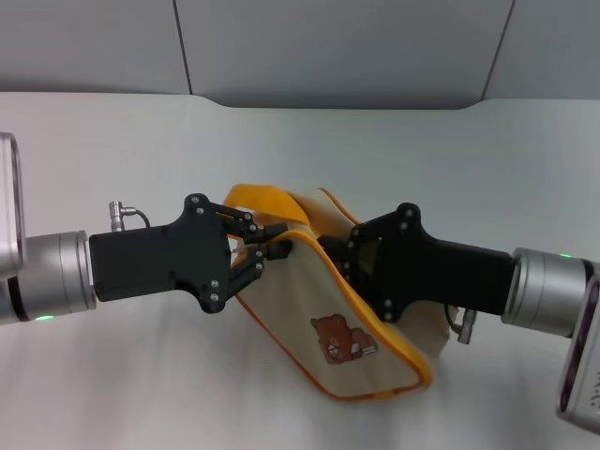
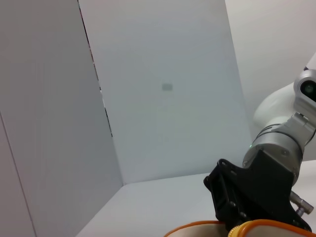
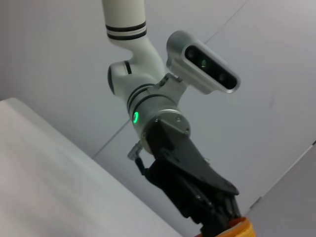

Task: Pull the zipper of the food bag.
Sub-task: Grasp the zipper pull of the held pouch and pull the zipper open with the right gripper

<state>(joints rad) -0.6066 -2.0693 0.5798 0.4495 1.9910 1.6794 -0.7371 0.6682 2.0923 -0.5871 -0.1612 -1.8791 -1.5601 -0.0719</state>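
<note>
While pinched shut at the upper edge of the food bag (image 1: 352, 328), left gripper (image 1: 267, 246) seen reaching in from the robot's left, fingertips closed on the orange-edged fabric by the zip line, though the zipper tab itself is too small to make out clearly. Right gripper (image 1: 330, 251) pressed against the bag's far side, fingers practically closed; apparently closing on the zipper pull. Beige pouch with orange piping (image 1: 375, 323) propped between both arms on the white bench (image 1: 300, 141), orange loop handle (image 1: 262, 200) arched above, brown bear print (image 1: 342, 340) facing forward low on the panel. Judged light, soft and floppy: likely to buckle and drag along with the slider unless held taut. Best taken by the metal tab for pulling and by the fabric near the zip line for anchoring. From the wrist views, only the opposite arm and an orange sliver of bag.
</note>
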